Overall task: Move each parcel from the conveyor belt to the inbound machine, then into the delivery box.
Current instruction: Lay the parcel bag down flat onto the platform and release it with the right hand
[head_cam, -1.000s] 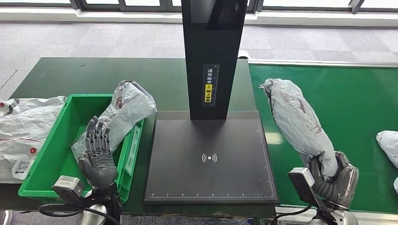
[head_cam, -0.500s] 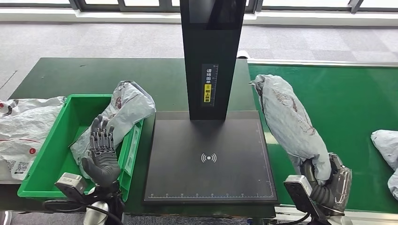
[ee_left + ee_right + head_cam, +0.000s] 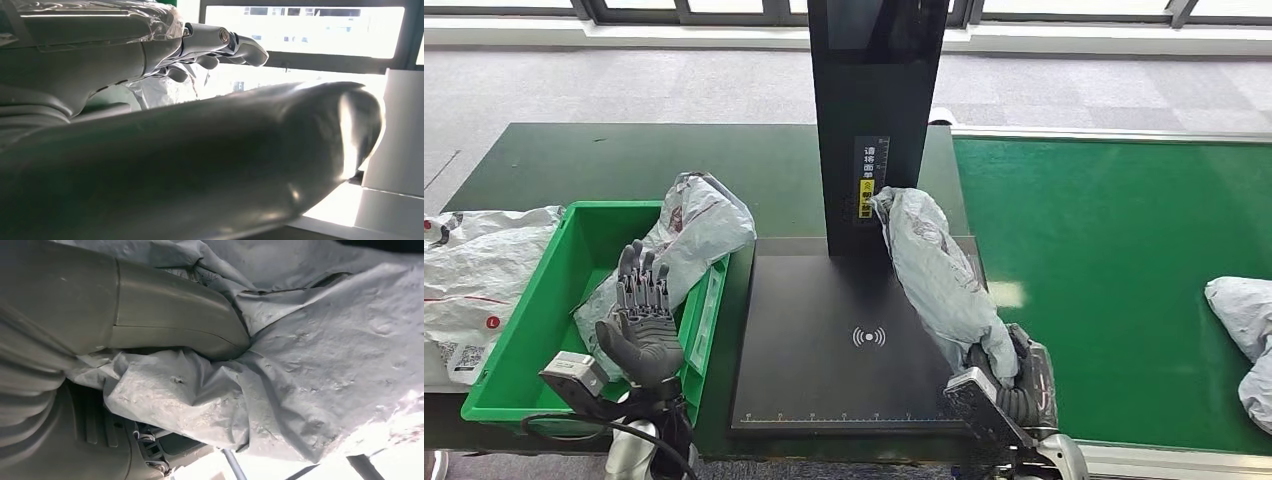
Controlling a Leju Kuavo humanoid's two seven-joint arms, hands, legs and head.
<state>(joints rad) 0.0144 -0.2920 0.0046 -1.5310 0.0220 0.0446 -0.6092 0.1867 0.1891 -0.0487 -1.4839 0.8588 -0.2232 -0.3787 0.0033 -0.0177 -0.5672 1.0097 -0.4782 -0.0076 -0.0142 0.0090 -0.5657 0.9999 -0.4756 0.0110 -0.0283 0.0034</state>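
My right hand [image 3: 1016, 378] grips the lower end of a long grey parcel [image 3: 936, 275], held above the right side of the black inbound machine platform [image 3: 824, 340]; the parcel's far end reaches the machine's black column [image 3: 876, 120]. Up close, the thumb [image 3: 165, 320] presses into the crinkled grey wrap [image 3: 325, 350]. My left hand [image 3: 641, 325] stands open, fingers up, at the near right corner of the green delivery box [image 3: 534, 330], beside a grey parcel [image 3: 686, 235] that leans on the box's right wall. The open fingers [image 3: 220, 42] are seen in the left wrist view too.
The green conveyor belt [image 3: 1104, 250] lies to the right, with another grey parcel [image 3: 1246, 335] at its right edge. White parcels [image 3: 469, 280] are piled left of the box. A dark green table [image 3: 624, 160] runs behind the box and machine.
My right hand has carried the grey parcel leftwards off the conveyor belt to above the machine platform. The left hand has barely moved. The parcel on the belt has shifted a little.
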